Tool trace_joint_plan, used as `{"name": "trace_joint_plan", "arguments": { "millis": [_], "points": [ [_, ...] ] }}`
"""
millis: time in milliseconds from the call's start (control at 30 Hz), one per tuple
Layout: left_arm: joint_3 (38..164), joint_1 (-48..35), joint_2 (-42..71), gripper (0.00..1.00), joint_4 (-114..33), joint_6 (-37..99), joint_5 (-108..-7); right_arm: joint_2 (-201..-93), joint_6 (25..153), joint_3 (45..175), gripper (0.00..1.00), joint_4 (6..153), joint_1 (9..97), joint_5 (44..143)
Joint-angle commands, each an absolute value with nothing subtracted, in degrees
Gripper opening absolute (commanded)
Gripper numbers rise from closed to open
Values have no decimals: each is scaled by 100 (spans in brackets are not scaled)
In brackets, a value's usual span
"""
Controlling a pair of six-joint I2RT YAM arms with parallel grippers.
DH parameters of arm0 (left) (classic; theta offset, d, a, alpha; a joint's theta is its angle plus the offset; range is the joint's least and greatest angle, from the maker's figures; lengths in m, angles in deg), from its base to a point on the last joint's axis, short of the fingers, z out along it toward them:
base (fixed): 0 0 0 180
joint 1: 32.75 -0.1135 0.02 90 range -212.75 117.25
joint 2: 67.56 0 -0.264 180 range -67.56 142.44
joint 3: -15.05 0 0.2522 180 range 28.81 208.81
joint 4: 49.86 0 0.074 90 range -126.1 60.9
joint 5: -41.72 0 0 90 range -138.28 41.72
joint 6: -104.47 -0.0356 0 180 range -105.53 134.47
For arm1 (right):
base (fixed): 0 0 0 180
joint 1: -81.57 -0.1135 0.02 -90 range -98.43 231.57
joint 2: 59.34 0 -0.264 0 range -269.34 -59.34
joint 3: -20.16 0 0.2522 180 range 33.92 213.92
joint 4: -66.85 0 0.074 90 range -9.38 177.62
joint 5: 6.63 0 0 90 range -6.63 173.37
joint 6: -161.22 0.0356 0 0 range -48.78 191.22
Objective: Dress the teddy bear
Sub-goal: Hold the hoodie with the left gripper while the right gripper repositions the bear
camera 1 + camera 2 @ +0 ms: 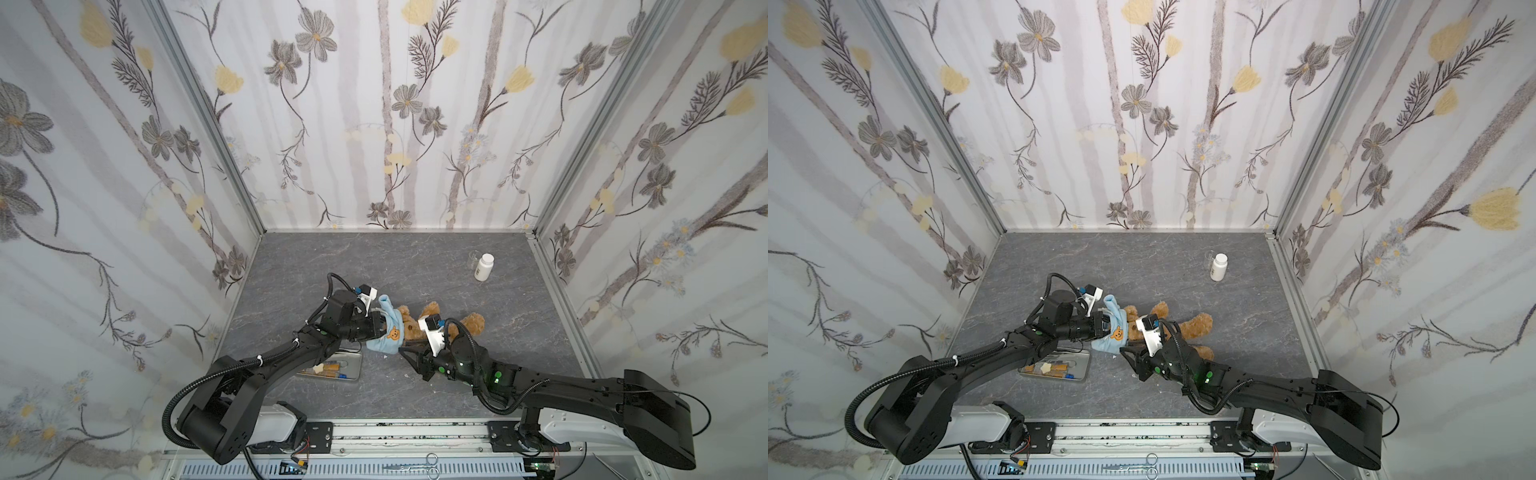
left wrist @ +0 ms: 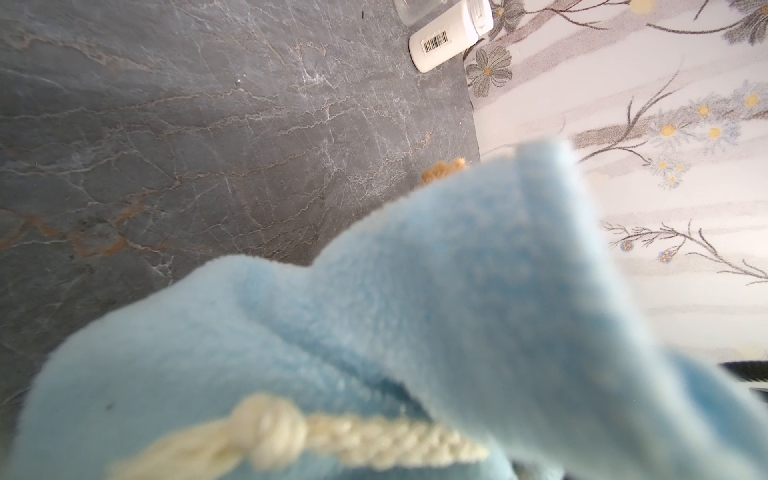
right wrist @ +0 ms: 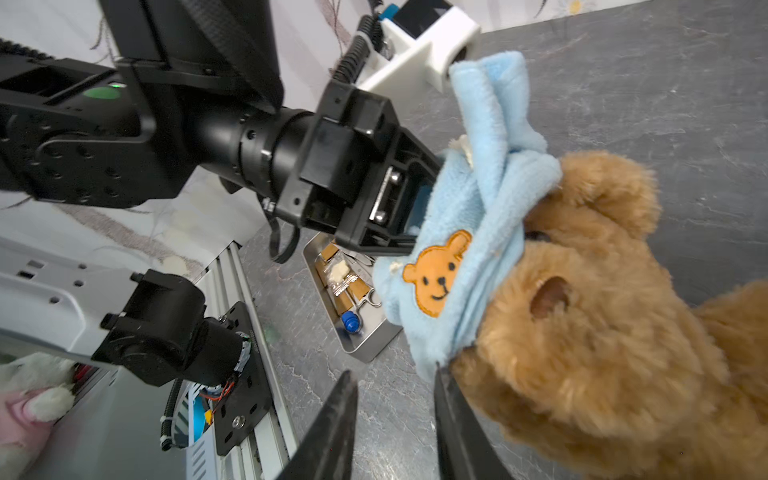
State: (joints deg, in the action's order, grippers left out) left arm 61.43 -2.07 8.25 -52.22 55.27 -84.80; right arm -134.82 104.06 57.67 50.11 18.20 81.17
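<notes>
The teddy bear (image 1: 472,322) (image 1: 1196,326) lies on the grey table in both top views, golden brown and curly. A light blue shirt (image 1: 384,329) (image 1: 1112,333) (image 3: 469,208) with an orange bear emblem (image 3: 438,274) is bunched over the top of its head (image 3: 602,353). My left gripper (image 1: 376,326) (image 1: 1102,326) (image 3: 415,208) is shut on the shirt, jaws buried in the fabric. The left wrist view is filled by the shirt (image 2: 415,311) and its cream cord (image 2: 332,436), which hide the jaws. My right gripper (image 1: 409,357) (image 1: 1127,353) (image 3: 394,374) stands open beside the head, one finger against the shirt hem, only table between.
A metal tray (image 1: 353,376) (image 3: 365,345) of small tools lies under the left arm. A white bottle (image 1: 484,266) (image 2: 449,35) and a clear cup (image 1: 473,257) stand at the back right. Scissors (image 1: 415,467) lie on the front rail. Floral walls enclose three sides.
</notes>
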Motion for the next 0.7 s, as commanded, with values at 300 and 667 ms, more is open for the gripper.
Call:
{"name": "trace_joint_plan", "arguments": {
  "millis": [300, 667],
  "points": [
    [6142, -103, 768, 0, -5516, 5543, -8413, -14061, 11081, 6187, 15, 5236, 1820, 7118],
    [5783, -111, 184, 0, -5845, 6062, -7808, -13782, 11316, 5593, 0, 5584, 1820, 6619]
  ]
}}
